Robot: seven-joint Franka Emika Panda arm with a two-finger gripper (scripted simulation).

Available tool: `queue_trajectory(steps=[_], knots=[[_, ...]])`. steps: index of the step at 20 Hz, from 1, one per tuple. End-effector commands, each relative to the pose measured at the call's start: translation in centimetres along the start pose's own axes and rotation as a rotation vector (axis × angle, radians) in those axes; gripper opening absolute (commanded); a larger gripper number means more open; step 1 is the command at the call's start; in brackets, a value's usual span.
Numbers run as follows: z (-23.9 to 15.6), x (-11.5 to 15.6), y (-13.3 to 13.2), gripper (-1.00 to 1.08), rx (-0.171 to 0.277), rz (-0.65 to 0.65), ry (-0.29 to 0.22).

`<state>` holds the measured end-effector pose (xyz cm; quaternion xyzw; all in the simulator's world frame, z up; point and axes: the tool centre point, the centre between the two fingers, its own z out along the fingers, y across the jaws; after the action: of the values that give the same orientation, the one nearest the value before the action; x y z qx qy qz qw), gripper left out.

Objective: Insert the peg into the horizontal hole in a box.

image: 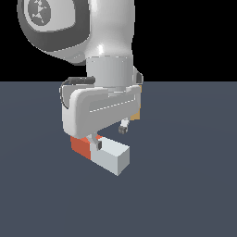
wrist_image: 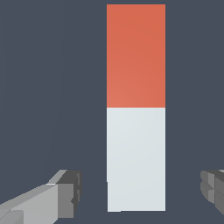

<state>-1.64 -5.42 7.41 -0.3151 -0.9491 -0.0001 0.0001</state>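
Honestly not much else in here besides a red-and-white block, something orange behind the arm and the bench (image: 185,199), a flat, plain dark slate-blue surface with no texture or markings. In the exterior view it fills the lower part and ends in a straight edge against a solid black backdrop (image: 194,41). The wrist view shows the same blue-grey around the block.

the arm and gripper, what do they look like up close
The arm is glossy white with a grey rounded joint cap. A thin black cable loops beside the white hand housing. The gripper has blocky grey fingers with darker ribbed pads.
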Motion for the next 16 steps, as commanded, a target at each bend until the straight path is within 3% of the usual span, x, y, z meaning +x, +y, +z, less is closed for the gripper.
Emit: queue_trajectory(steps=[1,16], knots=[[0.0,0.0,0.0,1.0,0.0,0.0,0.0],[4.9,0.0,0.0,1.0,0.0,-0.001,0.0]])
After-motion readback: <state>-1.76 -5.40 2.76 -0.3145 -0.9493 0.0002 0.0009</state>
